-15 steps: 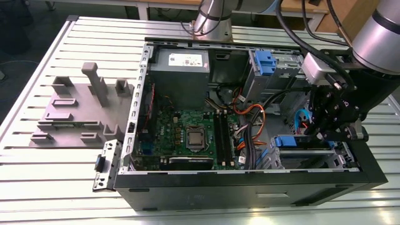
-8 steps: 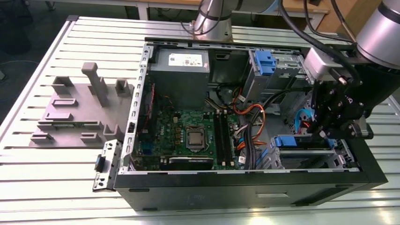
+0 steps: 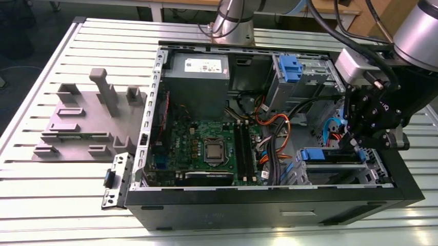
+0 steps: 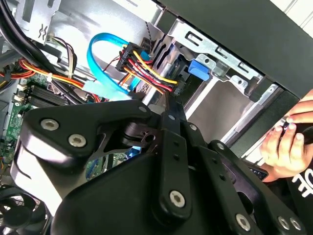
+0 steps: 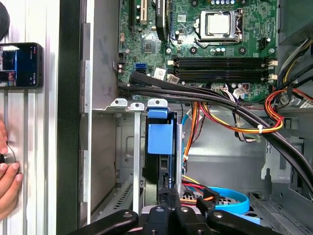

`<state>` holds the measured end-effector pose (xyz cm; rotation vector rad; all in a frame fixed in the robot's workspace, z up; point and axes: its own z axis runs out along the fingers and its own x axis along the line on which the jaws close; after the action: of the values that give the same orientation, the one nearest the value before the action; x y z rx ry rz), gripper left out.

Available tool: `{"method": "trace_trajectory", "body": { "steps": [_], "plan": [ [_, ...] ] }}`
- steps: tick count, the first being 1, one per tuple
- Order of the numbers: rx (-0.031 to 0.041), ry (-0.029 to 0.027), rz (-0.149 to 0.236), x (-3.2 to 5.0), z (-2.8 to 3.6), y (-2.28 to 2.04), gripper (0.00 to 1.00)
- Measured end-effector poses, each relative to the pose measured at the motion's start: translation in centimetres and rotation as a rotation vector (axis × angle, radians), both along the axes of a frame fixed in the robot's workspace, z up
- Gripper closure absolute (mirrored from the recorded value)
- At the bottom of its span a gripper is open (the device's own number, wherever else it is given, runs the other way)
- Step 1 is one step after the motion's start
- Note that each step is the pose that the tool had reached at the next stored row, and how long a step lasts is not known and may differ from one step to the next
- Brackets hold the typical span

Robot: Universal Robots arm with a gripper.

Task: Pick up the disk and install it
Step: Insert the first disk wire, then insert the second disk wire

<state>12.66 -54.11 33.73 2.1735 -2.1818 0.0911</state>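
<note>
Gripper (image 5: 168,205) is shut and empty, just above the disk (image 5: 160,147), which sits on edge in the cage (image 5: 128,147) at the case's (image 3: 274,205) front corner. It could jam if the blue rail misses its slot or snags the cables (image 5: 220,122) alongside. Inside the case: motherboard (image 3: 205,143), power supply (image 3: 198,69)

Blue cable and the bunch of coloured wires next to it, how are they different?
The blue cable is one flat, wide band; the wires are many thin strands. The blue cable is all light blue; the wires are red, yellow, orange and black. The blue cable makes a big loop; the wires curve gently. Both sit inside the computer case.
</note>
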Motion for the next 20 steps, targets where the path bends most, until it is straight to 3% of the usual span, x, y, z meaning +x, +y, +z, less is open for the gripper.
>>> {"method": "trace_trajectory", "body": {
  "steps": [14,20],
  "plan": [
    [0.0,0.0,0.0,-0.01,0.0,0.0,0.89],
    [0.0001,0.0,0.0,-0.89,-0.01,0.0,0.89]
  ]
}}
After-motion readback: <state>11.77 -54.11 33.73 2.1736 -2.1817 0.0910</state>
